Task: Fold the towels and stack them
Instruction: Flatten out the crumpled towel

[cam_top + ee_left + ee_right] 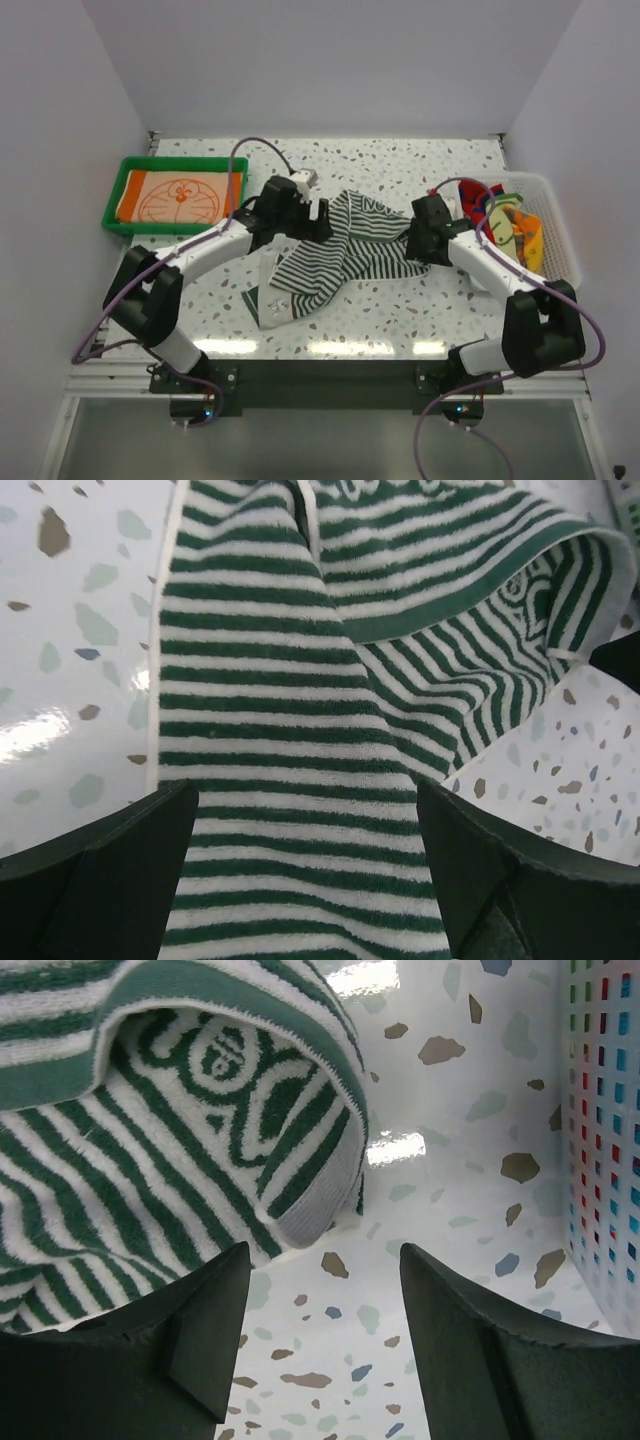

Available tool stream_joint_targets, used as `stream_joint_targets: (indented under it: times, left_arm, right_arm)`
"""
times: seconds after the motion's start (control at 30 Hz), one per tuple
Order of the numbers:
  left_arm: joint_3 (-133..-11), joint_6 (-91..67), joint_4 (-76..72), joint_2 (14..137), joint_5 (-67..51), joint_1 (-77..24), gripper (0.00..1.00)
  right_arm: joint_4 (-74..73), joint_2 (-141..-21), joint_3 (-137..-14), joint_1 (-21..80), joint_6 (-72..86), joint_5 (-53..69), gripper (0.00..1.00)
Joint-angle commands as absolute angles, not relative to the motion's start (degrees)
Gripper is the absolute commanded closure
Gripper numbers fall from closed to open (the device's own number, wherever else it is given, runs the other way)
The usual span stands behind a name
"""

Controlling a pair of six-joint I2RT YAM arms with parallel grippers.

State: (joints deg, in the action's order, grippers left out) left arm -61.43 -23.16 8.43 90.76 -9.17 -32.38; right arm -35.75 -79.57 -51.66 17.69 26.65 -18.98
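A dark-green-and-white striped towel point(340, 250) lies crumpled in the middle of the table. My left gripper point(318, 222) hangs over its left part, open, and the striped towel point(270, 680) runs between the spread fingers point(120, 870). My right gripper point(415, 242) is at the towel's right end, open, with bare table between its jaws. The towel's rolled corner point(150, 1140) lies just ahead and to the left of the right gripper point(325, 1250). An orange towel with a cartoon drawing point(180, 198) lies flat in the green tray.
The green tray point(115, 205) stands at the back left. A white mesh basket point(562, 235) at the right edge holds several colourful towels point(505, 220); its wall point(605, 1110) shows close on the right in the right wrist view.
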Motion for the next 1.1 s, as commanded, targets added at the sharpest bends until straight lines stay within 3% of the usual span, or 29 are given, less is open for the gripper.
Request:
stream_joint_targets:
  times: [0.0, 0.2, 0.3, 0.5, 0.6, 0.73, 0.87, 0.97, 1.07]
  left_arm:
    - [-63.28, -27.06, 6.24, 96.22, -3.44, -35.41, 0.06]
    - [-56.53, -32.06, 5.10, 98.36, 1.48, -37.53, 0.33]
    - [-51.34, -35.05, 4.39, 96.51, 4.47, -37.53, 0.38]
    - [-41.67, -42.27, 6.23, 90.27, 9.49, -37.53, 0.53]
    - [-37.80, -45.51, 8.87, 85.98, 12.20, -37.53, 0.56]
    - [-33.23, -49.91, 13.60, 79.91, 14.67, -37.18, 0.59]
    - [-29.80, -55.01, 18.89, 70.96, 18.36, -36.22, 0.60]
    - [-29.53, -54.33, 20.13, 65.59, 18.28, -33.84, 0.53]
    - [-34.52, -50.91, 18.90, 64.60, 16.71, -32.96, 0.36]
  right_arm:
    - [-30.59, -81.21, -50.63, 16.35, 28.30, -19.60, 0.36]
    - [-25.06, -83.84, -49.92, 15.47, 27.42, -17.06, 0.41]
    - [-21.89, -85.42, -49.31, 15.47, 27.51, -14.68, 0.45]
    - [-18.63, -88.50, -49.66, 15.47, 26.64, -11.96, 0.63]
    - [-18.20, -89.12, -50.80, 15.47, 24.53, -10.02, 0.83]
    - [-19.42, -89.65, -54.04, 15.56, 21.01, -8.53, 1.00]
    - [-22.06, -91.05, -58.35, 15.64, 17.50, -8.62, 1.00]
    - [-23.73, -91.93, -61.52, 15.73, 14.68, -7.47, 1.00]
    - [-24.96, -92.29, -64.15, 16.96, 12.84, -7.65, 1.00]
